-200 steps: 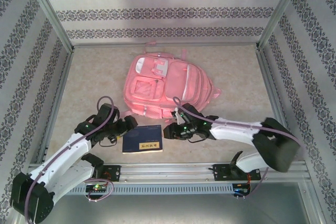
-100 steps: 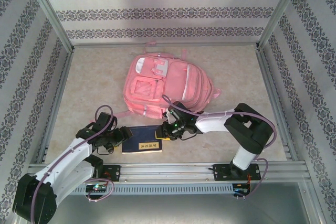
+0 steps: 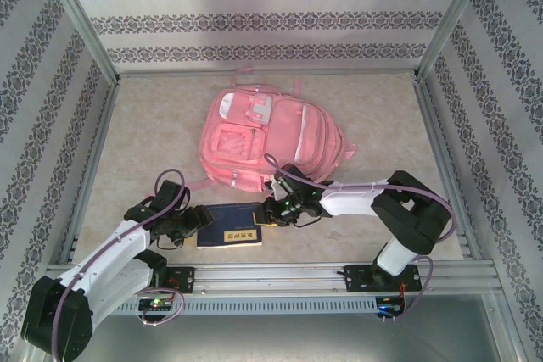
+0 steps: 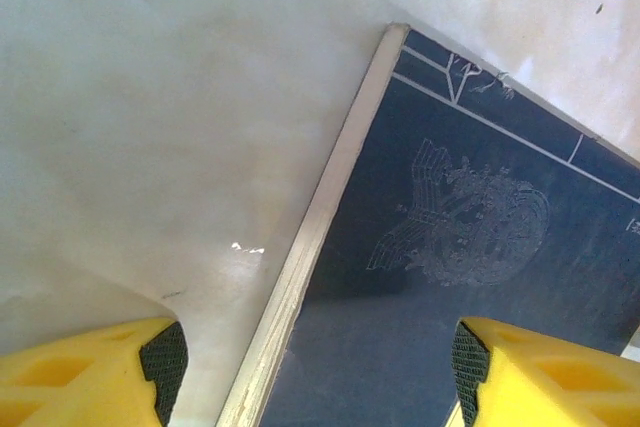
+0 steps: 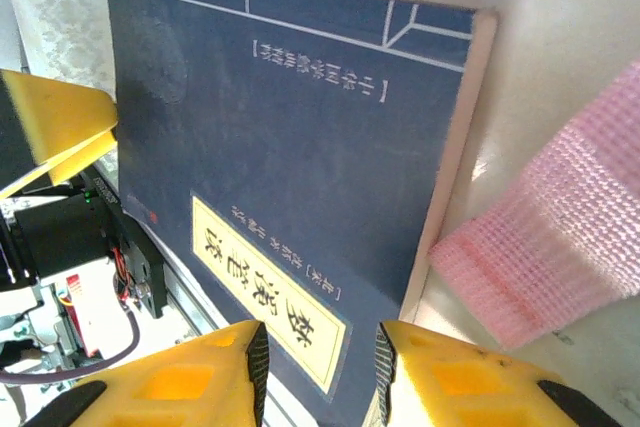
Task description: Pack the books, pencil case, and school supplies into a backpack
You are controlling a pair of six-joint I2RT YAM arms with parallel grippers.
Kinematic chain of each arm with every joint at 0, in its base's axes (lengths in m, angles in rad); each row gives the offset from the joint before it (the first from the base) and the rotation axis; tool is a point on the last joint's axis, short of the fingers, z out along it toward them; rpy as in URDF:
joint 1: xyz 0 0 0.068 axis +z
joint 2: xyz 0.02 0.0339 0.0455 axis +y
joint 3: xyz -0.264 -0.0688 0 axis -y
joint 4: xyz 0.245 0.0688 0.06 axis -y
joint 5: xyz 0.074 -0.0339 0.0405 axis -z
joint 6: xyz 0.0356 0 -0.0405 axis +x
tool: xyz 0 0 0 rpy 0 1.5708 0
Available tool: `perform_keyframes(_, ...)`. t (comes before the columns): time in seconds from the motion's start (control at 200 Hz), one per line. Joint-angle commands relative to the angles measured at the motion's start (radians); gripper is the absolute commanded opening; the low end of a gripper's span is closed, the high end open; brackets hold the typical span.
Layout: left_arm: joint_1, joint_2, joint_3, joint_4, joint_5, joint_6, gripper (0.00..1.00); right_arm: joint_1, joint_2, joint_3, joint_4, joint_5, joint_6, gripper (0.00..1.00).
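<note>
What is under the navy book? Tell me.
The navy book lies flat on the beige table. A pale strip shows along its side edge; whether anything else lies beneath is covered by the book.

Navy book (image 5: 300,147): yellow title label (image 5: 270,297) carries large dark Chinese characters plus a smaller column beside the label, too skewed to read. A pale bracketed line of small characters (image 5: 320,72) sits near the cover's border and is illegible. Small red mark (image 5: 155,215). White line emblem (image 4: 465,227), no words.
</note>
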Motion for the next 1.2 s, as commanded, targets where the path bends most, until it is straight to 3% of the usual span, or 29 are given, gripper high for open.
perform_keyframes(0.0,0.001,0.029,-0.034,0.154,0.111,0.025,0.72,0.009,-0.015,-0.017,-0.038,0.032,-0.036,0.37)
perform_keyframes(0.33,-0.002,0.032,-0.037,0.177,0.145,0.025,0.67,0.013,0.095,0.028,0.01,0.001,-0.012,0.36)
perform_keyframes(0.794,-0.034,0.034,-0.026,0.207,0.185,0.05,0.54,0.04,0.055,0.129,-0.058,-0.023,-0.004,0.38)
perform_keyframes(1.064,-0.047,0.048,-0.032,0.226,0.183,0.045,0.51,0.042,0.069,0.122,0.009,-0.046,0.044,0.29)
perform_keyframes(1.194,-0.052,0.049,-0.024,0.217,0.18,0.049,0.5,0.042,0.107,0.141,0.006,-0.036,0.042,0.17)
